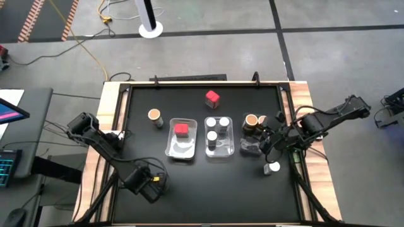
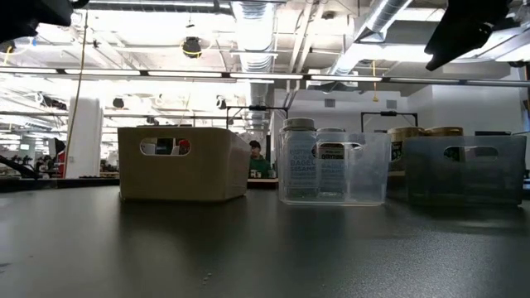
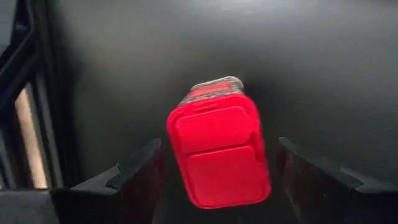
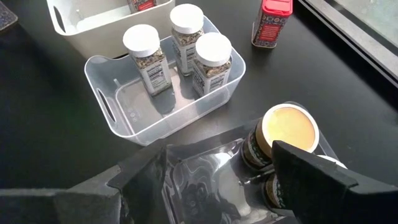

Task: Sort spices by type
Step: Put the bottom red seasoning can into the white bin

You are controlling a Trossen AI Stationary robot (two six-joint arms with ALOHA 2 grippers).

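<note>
Overhead, three trays are seen mid-tabletop (image 1: 189, 183), one per kind: a red box (image 1: 182, 130) in the left tray (image 1: 180, 150), white-lidded jars (image 1: 218, 122) in the middle tray (image 1: 220, 151), tan-lidded jars (image 1: 251, 120) in the right one. Unsorted are another red box (image 1: 212, 97), a tan-lidded jar (image 1: 154, 115) and a white-lidded jar (image 1: 273, 168). The left gripper (image 1: 154, 185) is over a third red box near the front edge; the right gripper (image 1: 267, 144) hangs over the right tray.

At table height, the trays are shown, with jars visible in the middle one.

By the left wrist, a red box (image 3: 219, 152) is seen between jaws set apart; they do not touch it.

By the right wrist, jaws are spread over the tan lids (image 4: 289, 129), nothing held.
</note>
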